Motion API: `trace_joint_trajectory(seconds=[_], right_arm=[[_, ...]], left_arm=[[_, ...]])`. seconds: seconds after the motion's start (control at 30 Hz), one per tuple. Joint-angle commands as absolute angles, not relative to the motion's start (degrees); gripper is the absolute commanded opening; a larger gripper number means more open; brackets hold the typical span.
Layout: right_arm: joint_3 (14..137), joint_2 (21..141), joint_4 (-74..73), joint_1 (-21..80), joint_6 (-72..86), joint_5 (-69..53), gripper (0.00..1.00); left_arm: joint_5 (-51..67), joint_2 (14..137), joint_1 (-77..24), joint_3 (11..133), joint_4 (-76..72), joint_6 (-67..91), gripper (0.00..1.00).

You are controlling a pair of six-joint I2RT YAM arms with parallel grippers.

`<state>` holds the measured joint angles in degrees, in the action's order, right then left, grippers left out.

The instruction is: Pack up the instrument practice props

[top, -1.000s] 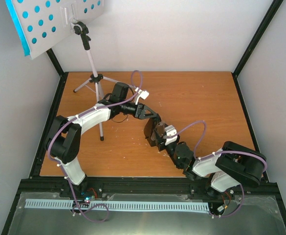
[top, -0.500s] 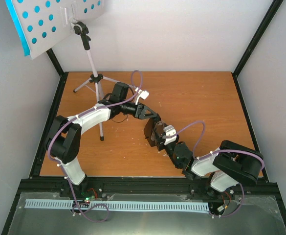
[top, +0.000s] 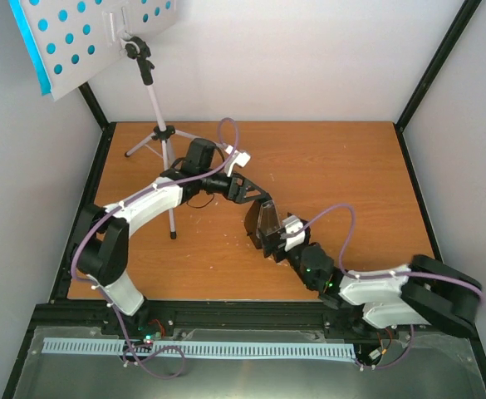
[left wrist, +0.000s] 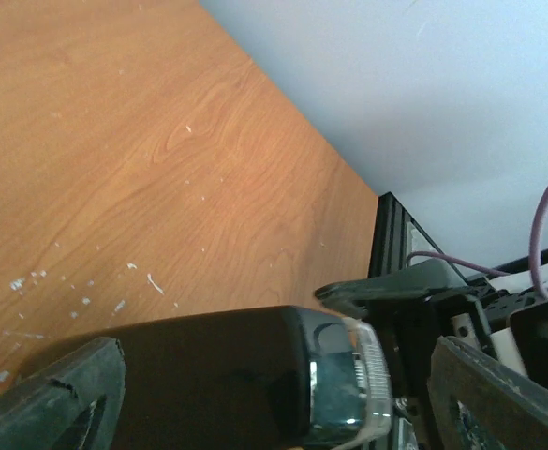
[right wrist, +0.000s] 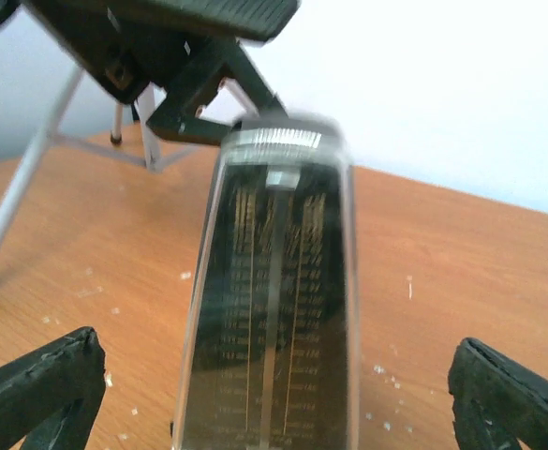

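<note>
The wooden tabletop is showing its orange-brown grain right across the cell, and white specks are dotting it, lying scattered over the grain in the left wrist view. A black frame rail is running along the table's left edge, and a black post is climbing from the far right corner. White walls are closing in the table on three sides. Down at the near edge, a white slotted cable duct is stretching across, sitting at the far edge of a shiny grey sheet.
</note>
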<state>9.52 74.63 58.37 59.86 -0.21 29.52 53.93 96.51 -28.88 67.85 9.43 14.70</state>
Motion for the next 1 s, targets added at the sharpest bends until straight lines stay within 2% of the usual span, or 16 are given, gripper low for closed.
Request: trace_joint_trajectory(seconds=[0.0,0.13,0.27,0.47,0.67,0.73,0.97], right_arm=[[8.1,62.4,47.2,60.3,0.2,30.6,0.99],[7.4,51.3,39.9,60.0,0.2,31.9,1.0],[7.9,45.5,35.2,55.6,0.1,31.4,1.0],[6.2,41.0,33.9,45.7,3.0,25.7,1.0],[4.4,35.6,31.0,43.8,3.1,27.2,1.0],[4.0,33.8,30.3,43.2,3.2,27.6,1.0],[2.7,32.0,30.0,42.3,4.4,28.5,1.0]], left_arm=[[50.4,91.1,-28.6,67.5,7.4,12.7,0.9],[48.7,87.7,-28.2,65.9,5.2,10.9,0.95],[43.3,87.0,-30.3,66.6,8.4,5.1,0.99],[33.7,88.4,-37.3,67.5,12.9,-2.1,0.99],[29.4,90.9,-41.3,68.1,14.4,-4.9,0.99],[28.0,91.3,-42.0,67.9,14.5,-5.3,0.96],[20.7,91.3,-44.4,67.3,14.6,-6.3,0.72]])
